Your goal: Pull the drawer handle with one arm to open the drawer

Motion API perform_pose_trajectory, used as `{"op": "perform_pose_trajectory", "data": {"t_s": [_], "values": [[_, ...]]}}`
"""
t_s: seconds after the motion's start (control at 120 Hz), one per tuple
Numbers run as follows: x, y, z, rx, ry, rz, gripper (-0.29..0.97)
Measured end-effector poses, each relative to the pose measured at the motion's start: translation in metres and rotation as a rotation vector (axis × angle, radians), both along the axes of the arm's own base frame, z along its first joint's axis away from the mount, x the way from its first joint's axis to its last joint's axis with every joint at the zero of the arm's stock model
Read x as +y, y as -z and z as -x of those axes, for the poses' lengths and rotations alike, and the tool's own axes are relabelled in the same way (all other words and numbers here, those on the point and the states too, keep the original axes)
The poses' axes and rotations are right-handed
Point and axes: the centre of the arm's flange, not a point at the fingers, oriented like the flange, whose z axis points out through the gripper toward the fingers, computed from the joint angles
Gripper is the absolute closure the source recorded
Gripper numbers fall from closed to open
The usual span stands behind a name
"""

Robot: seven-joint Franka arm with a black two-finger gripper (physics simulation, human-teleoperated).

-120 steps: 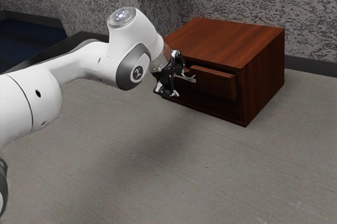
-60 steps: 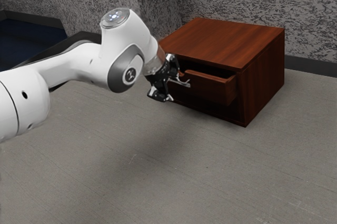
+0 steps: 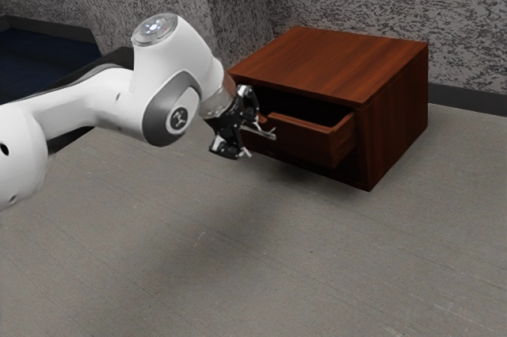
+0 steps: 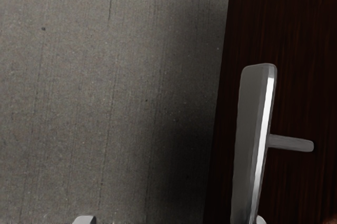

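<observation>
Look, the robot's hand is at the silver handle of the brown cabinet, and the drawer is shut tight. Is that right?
Not quite. The drawer is not shut tight. It stands partway out of the brown cabinet, with a dark gap above it, as the exterior view shows. The rest is right: the gripper is at the silver handle.

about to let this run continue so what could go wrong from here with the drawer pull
1. The gripper meets the slim handle at an angle; how firm the hold is can't be seen, so it might slip off mid-pull.
2. The drawer is only partly out; a pull off its sliding line could jam it in the cabinet.
3. The cabinet may drag along the grey surface instead of the drawer sliding.
</observation>
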Motion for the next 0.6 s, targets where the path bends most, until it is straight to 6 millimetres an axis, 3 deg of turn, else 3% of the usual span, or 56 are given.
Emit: {"op": "perform_pose_trajectory", "data": {"t_s": [0.6], "values": [[0.000,0.002,0.030,0.026,-0.028,0.014,0.37]]}}
